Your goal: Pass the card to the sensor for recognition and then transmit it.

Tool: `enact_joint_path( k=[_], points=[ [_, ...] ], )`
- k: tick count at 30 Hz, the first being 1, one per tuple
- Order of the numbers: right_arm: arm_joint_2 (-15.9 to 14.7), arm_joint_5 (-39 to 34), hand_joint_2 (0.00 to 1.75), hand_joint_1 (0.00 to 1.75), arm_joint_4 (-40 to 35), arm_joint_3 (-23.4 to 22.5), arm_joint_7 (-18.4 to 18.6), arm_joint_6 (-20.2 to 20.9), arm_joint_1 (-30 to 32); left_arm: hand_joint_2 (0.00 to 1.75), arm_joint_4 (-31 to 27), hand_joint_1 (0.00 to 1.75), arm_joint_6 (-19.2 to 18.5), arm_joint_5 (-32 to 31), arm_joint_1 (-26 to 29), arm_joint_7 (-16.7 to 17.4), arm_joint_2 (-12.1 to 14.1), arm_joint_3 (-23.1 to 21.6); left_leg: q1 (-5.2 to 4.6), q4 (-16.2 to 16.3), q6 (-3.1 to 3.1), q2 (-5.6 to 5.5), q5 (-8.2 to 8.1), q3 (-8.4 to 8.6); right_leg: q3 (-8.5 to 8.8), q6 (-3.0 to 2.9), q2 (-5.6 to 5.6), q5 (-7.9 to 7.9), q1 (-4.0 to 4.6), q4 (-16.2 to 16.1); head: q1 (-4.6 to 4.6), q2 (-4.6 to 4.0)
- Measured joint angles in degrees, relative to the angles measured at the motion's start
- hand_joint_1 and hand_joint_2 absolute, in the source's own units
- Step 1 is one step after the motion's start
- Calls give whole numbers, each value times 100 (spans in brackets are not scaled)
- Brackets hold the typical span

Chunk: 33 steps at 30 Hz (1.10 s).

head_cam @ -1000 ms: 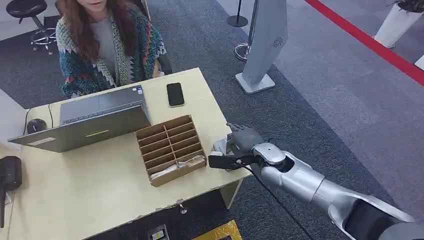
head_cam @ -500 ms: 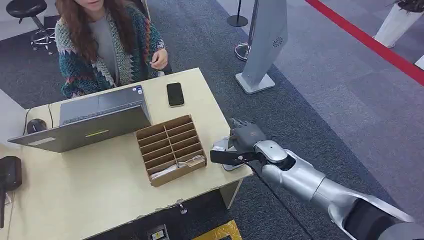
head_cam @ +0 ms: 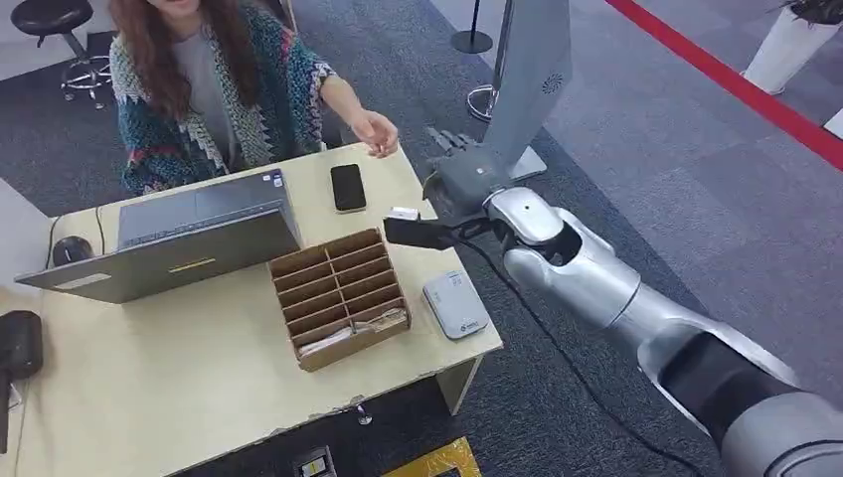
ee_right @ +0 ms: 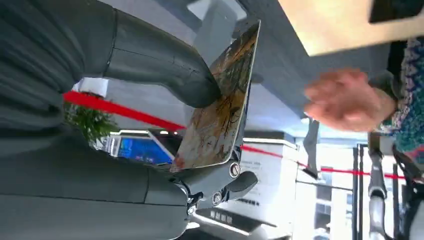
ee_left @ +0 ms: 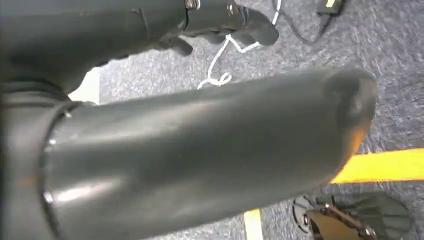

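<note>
Your right hand (head_cam: 459,184) hangs over the counter's (head_cam: 199,368) far right corner with the card (ee_right: 220,105) pinched in it, and open air lies between it and the person's hand (head_cam: 376,132) reaching in just beyond the far edge. Under that path the phone (head_cam: 348,187) lies flat near the far edge, low enough to pass over. Toward the counter's middle the wooden divider box (head_cam: 338,295) and the laptop (head_cam: 169,238) stand in your way, and the white sensor (head_cam: 455,305) sits at the near right corner.
</note>
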Motion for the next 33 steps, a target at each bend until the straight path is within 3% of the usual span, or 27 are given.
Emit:
enact_joint_path(
  k=[10, 21, 22, 23, 33],
  points=[
    [785, -598, 175, 175, 868, 792, -395, 14, -1234, 0, -2, 0, -136, -283, -167, 243, 0, -127, 1, 0, 0, -7, 0, -5, -1, 0, -5, 0, 3, 4, 2, 0],
    [1649, -743, 175, 175, 2403, 1506, -678, -238, -1831, 0, 0, 0, -118, -272, -139, 269, 9, -127, 1, 0, 0, -12, 0, -7, -3, 0, -13, -1, 2, 4, 0, -2],
    [1709, -741, 175, 73, 2528, 1550, -697, -273, -1859, 0, 0, 0, -112, -261, -132, 269, 9, -127, 1, 0, 0, -12, 0, -7, -2, 0, -14, -1, 2, 4, 0, -2],
    [1760, -741, 175, 0, 2627, 1576, -702, -303, -1880, 0, 0, 0, -105, -252, -124, 267, 9, -125, 1, 0, 0, -12, 0, -7, -3, 0, -13, -1, 2, 4, 0, -2],
    [2075, -781, 175, 0, 3368, 1823, -636, -776, -2062, 0, 0, 0, -94, -206, -60, 259, 9, -125, 0, 0, 0, -12, 1, -6, -6, 0, -11, 0, 1, 4, 0, 0]
  ],
)
